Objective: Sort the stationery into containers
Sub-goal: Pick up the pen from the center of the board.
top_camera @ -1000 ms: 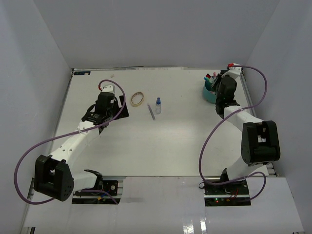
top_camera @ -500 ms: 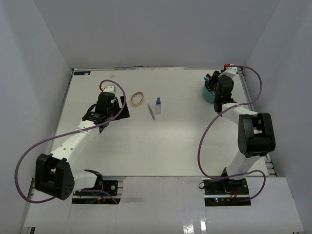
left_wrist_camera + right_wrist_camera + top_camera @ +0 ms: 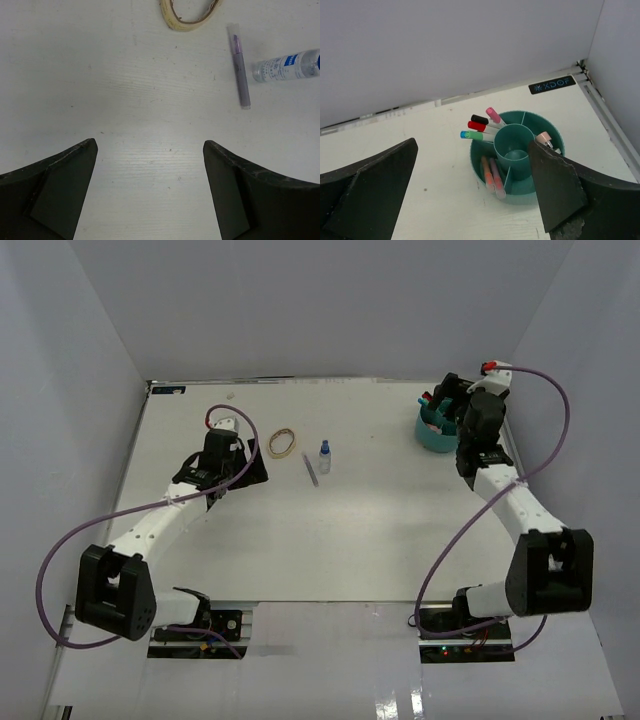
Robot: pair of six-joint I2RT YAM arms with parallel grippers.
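Observation:
The round teal organiser stands at the far right of the table. In the right wrist view this organiser holds several capped pens upright, and two more pens lie in a front compartment. My right gripper hangs open just above it with nothing held; the same gripper shows wide-apart fingers. A tan roll of tape, a thin purple pen and a small blue-capped bottle lie mid-table. My left gripper is open and empty, short of the tape, pen and bottle.
White walls close the table in on three sides, and the organiser stands near the back right corner by a metal rail. A pink-capped item sits in the organiser's right compartment. A small black label is at the back left corner.
My right gripper's jaws have gone from shut to wide open above the organiser, and its arm has swung out to the right. The left arm has barely moved.

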